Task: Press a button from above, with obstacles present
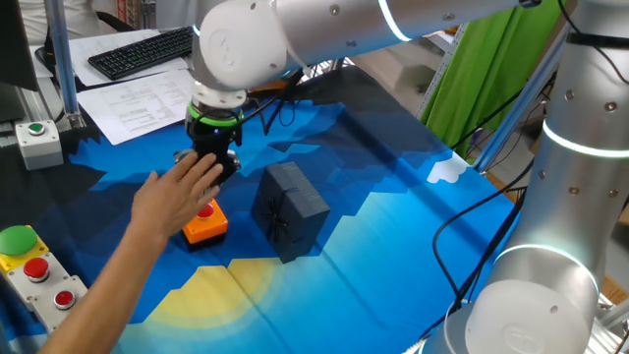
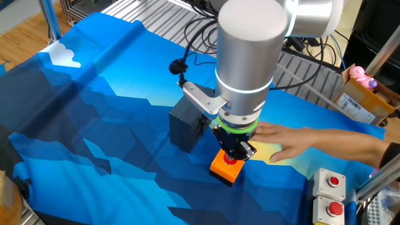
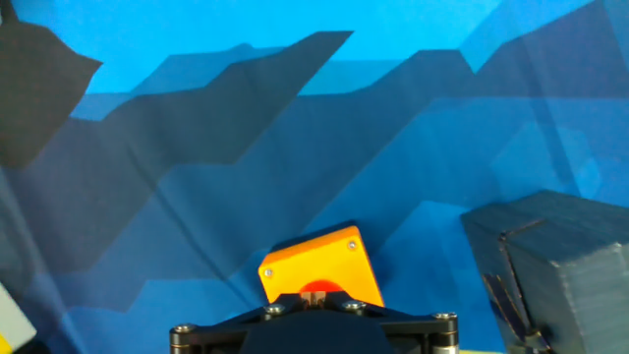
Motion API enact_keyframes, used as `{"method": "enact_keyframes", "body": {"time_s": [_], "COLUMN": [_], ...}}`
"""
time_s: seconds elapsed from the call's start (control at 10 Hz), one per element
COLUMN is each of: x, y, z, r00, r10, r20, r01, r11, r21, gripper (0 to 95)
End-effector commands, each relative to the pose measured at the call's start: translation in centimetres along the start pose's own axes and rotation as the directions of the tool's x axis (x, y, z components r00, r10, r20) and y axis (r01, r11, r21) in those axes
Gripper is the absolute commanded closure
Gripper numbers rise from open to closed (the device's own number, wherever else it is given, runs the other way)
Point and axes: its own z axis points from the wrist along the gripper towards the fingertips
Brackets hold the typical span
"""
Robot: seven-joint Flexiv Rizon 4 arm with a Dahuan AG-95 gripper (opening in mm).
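Blue cloth (image 2: 94,119) covers the table. On it sits the orange button (image 2: 226,167), right under the gripper (image 2: 235,154). Its fingers are closed. The dark block (image 2: 185,125) stands just beside. A person's hand (image 1: 182,195) reaches in.

Button (image 2: 230,160): small red dome on square orange box, flat on blue cloth. Obstacle block (image 1: 287,210): dark grey, matte, taller, upright at button's 3 o'clock, apart.
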Motion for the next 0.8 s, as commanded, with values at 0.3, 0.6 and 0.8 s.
{"method": "enact_keyframes", "body": {"time_s": [0.3, 0.6, 0.8], "x": [0.7, 0.6, 0.3], "y": [-0.2, -0.2, -0.2], "z": [0.9, 1.3, 2.1], "r00": [1.000, 1.000, 1.000], "r10": [-0.005, -0.007, -0.015], "r20": [0.009, 0.011, 0.020], "r01": [0.005, 0.007, 0.014], "r11": [1.000, 1.000, 1.000], "r21": [0.006, 0.010, 0.020], "gripper": [95.0, 95.0, 95.0]}}
